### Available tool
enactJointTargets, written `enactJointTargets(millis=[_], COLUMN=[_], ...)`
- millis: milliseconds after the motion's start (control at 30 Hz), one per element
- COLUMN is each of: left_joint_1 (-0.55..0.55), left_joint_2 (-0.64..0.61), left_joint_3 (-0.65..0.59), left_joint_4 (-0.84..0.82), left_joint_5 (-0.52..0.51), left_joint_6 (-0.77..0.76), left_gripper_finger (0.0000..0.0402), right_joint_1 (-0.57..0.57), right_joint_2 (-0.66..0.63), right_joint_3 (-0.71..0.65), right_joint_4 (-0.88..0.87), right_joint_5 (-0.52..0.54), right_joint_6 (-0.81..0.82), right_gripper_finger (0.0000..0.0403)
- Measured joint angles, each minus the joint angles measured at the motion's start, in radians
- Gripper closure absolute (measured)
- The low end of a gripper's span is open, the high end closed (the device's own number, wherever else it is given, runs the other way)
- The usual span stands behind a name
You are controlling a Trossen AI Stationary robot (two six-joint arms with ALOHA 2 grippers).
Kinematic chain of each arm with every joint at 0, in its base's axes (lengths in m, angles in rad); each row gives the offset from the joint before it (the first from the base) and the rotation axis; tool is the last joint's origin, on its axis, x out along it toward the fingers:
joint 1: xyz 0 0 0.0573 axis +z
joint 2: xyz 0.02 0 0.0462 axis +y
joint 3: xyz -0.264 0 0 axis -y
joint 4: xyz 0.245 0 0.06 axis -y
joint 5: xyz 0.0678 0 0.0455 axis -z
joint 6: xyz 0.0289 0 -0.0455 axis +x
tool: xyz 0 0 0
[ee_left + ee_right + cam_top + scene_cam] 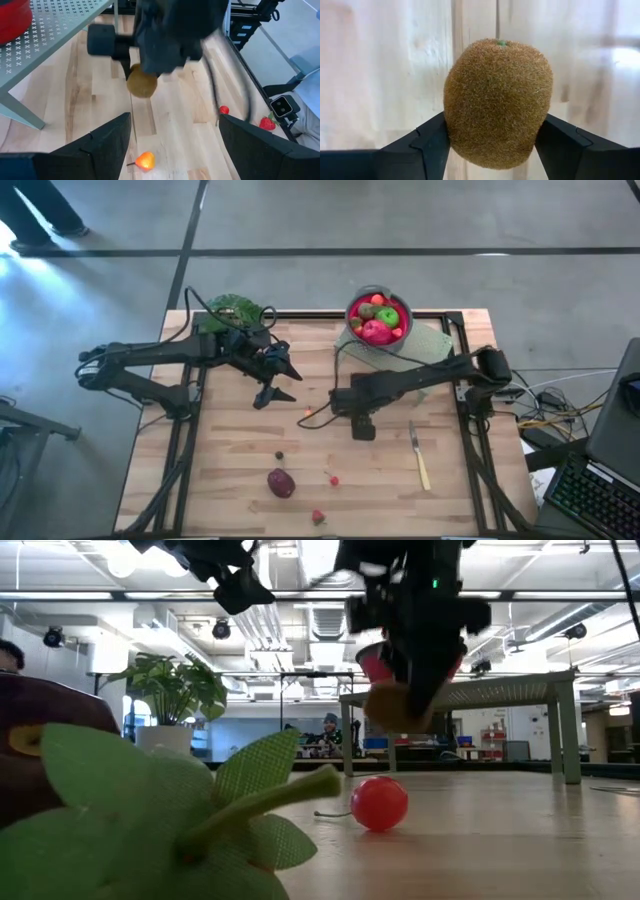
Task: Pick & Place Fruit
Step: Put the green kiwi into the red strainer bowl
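My right gripper (362, 427) hangs over the middle of the table, shut on a brown kiwi (497, 100). The low view shows that kiwi (392, 706) above the wood. My left gripper (277, 386) is open and empty, left of the right one, and faces the kiwi (142, 84). A red bowl (378, 319) of fruit stands on a pale green perforated rack (425, 340) at the far edge. On the table lie a maroon plum (281, 482), a strawberry (318, 517), a small red fruit (333, 479) and a small orange one (308, 412). My right gripper pinches the kiwi between its two fingers, one pad on each side of its lower half (454, 137). The fingers point down from above. The kiwi is lifted clear of the table, its stem end (501, 43) away from the wrist.
A slim knife (420, 458) lies right of the right gripper. A leafy plant (235, 309) stands at the far left corner. A tiny dark piece (280, 455) lies near the plum. Black frame rails (470, 450) border the board. A strawberry's leaf (180, 820) fills the near low view.
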Motion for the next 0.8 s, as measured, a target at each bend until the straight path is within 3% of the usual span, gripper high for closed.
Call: enactJointTargets(millis=[433, 800], left_joint_1=[0.000, 0.000], left_joint_2=[0.000, 0.000], left_joint_3=[0.000, 0.000], left_joint_4=[-0.001, -0.001], left_joint_5=[0.000, 0.000], left_joint_6=[0.000, 0.000], left_gripper_finger=[0.0094, 0.0094], right_joint_1=[-0.030, -0.232], right_joint_2=[-0.268, -0.452], right_joint_3=[0.093, 0.191], right_joint_4=[0.027, 0.012], right_joint_5=[0.011, 0.121], right_joint_6=[-0.110, -0.210], right_gripper_finger=[0.0168, 0.0170])
